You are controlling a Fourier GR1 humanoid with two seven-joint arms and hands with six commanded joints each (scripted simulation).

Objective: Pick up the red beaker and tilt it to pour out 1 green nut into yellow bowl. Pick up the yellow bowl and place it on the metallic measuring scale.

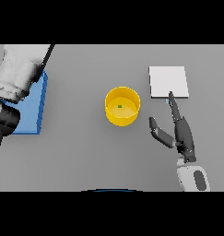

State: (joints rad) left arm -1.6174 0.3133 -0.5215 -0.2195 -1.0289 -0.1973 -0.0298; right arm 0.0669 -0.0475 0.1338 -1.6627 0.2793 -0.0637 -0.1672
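One green nut [120, 106] lies already inside the yellow bowl [122, 106], which stands near the middle of the tabletop [85, 152] — so the pouring step looks done. The right hand [180, 133] rests just right of the bowl, not touching it, fingers straight and thumb spread apart, holding nothing. The metallic measuring scale [168, 82] sits toward the far right edge, beyond the fingertips. Next move, I judge: close around the bowl — then lift it onto the scale. The left arm is visible at the left edge, over the blue tray; no red beaker shows.
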